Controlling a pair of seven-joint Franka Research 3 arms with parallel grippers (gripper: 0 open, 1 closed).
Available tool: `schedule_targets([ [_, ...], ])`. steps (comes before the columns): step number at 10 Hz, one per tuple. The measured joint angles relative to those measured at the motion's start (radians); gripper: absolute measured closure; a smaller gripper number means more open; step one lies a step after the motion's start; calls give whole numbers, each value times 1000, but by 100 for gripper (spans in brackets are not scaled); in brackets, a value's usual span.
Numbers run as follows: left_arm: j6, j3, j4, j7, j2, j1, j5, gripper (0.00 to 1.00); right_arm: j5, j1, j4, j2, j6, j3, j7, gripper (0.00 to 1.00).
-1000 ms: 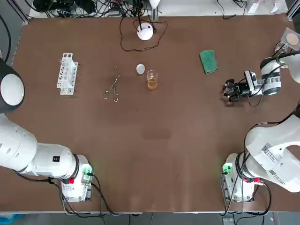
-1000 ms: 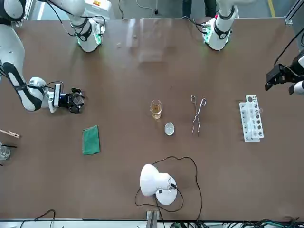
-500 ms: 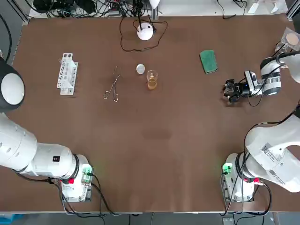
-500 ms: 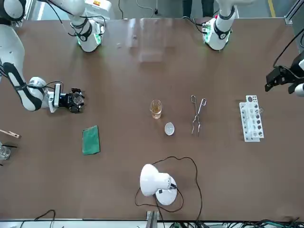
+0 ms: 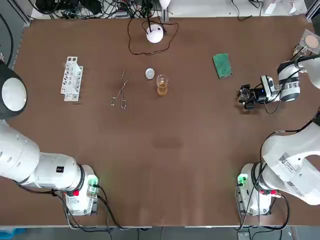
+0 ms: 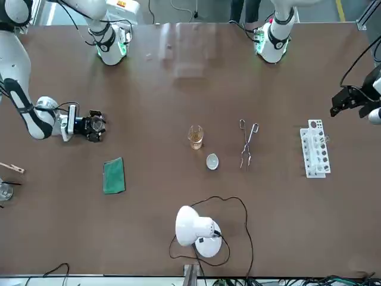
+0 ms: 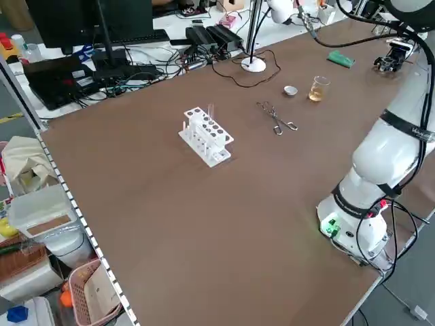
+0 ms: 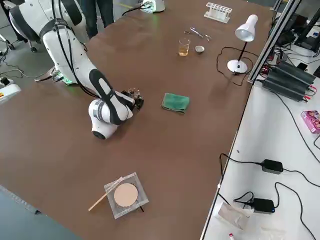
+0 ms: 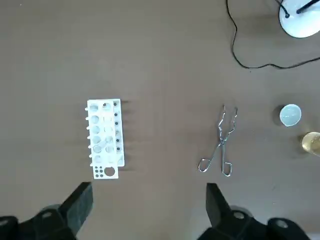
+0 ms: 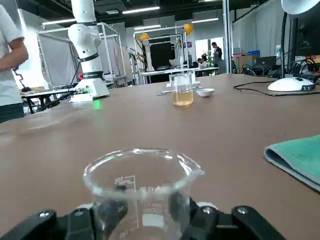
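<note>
Your right hand (image 5: 245, 97) stayed pinching the clear round glass beaker (image 10: 142, 185); your left hand (image 9: 147, 199) hung spread over the white rack (image 9: 104, 138).

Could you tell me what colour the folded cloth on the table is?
The cloth is green, clearest in the right side view.

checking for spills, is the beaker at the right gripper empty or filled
Empty: the beaker held in the right gripper stands upright and see-through, with no liquid inside.
</note>
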Motion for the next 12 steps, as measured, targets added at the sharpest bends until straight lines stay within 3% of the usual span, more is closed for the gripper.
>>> schedule_targets([
  [6,-1,2,0,0,0,1,0,0,0,0,1,0,0,0,0,43],
  [8,-1,2,0,0,0,1,0,0,-1,0,1,0,-3,0,-6,33],
  [10,-4,2,0,0,0,2,0,0,-1,0,5,0,-10,1,-10,4],
  [12,-4,3,1,0,0,4,0,0,-2,0,10,0,-19,1,-10,0],
])
